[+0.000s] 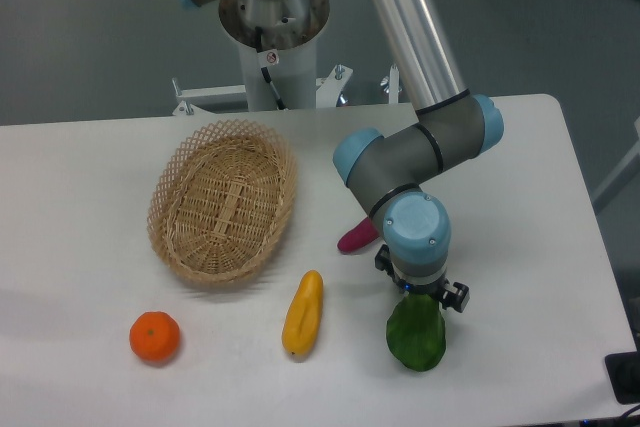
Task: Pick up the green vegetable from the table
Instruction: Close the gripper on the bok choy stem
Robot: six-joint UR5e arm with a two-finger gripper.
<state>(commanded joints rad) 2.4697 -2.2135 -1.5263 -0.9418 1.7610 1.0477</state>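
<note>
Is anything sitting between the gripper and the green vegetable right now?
Nothing visible is. The gripper sits directly over the stem end of the green vegetable. The purple vegetable and yellow vegetable lie off to the side.

The green vegetable (pixel 417 336) looks like smooth, slightly glossy plastic, as do the yellow vegetable (pixel 303 313) and the purple one (pixel 356 237). The orange (pixel 155 336) has a finely dimpled skin. The basket (pixel 223 200) is woven pale wicker, rough and matt. The table (pixel 90 167) is smooth matt white. The arm (pixel 410 22) shows brushed silvery metal with grey and blue plastic joints.
</note>
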